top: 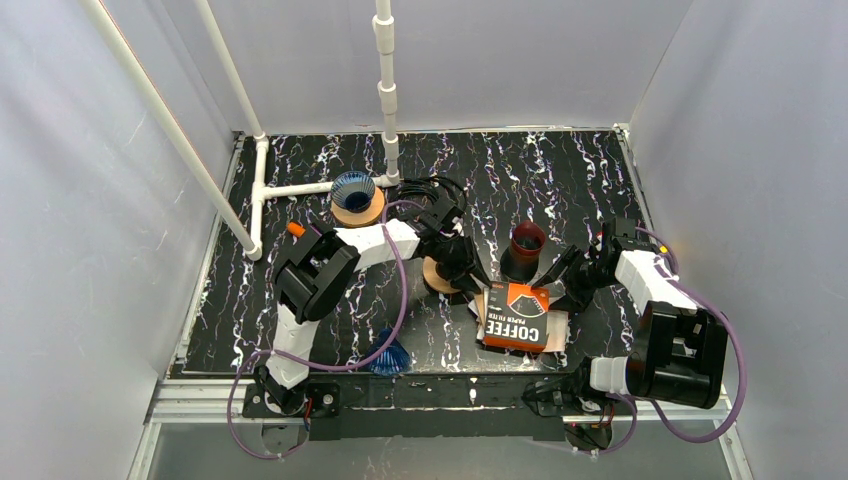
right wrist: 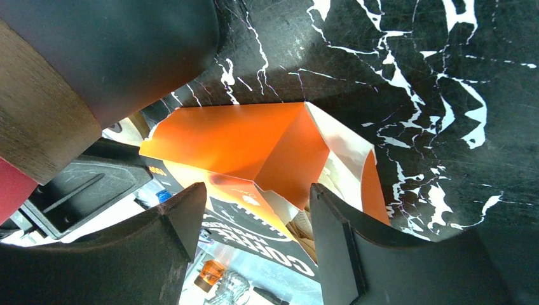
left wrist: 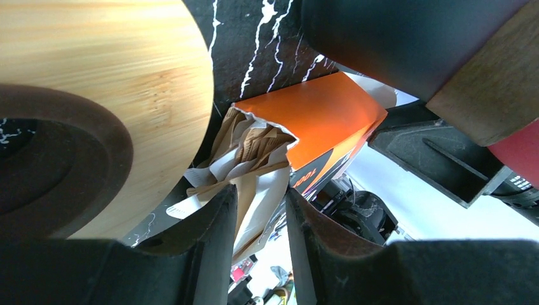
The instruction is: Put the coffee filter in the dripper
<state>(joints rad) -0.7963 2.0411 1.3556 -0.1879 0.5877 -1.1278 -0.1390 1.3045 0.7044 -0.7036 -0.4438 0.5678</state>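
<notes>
Brown paper filters [left wrist: 251,152] spill from the torn orange box [left wrist: 318,121] just past the left gripper [left wrist: 259,194], its fingers narrowly apart around one edge, pinching or not I cannot tell, so I'd take a single sheet while the right gripper [right wrist: 257,190], fingers spread astride the box, steadies it.

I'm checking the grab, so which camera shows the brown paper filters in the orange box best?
Left wrist view: the filters spill from the torn box, just past the left jaws. Right wrist shows only a brown sliver inside the box; the top view shows just pale paper at the box's edge.
</notes>
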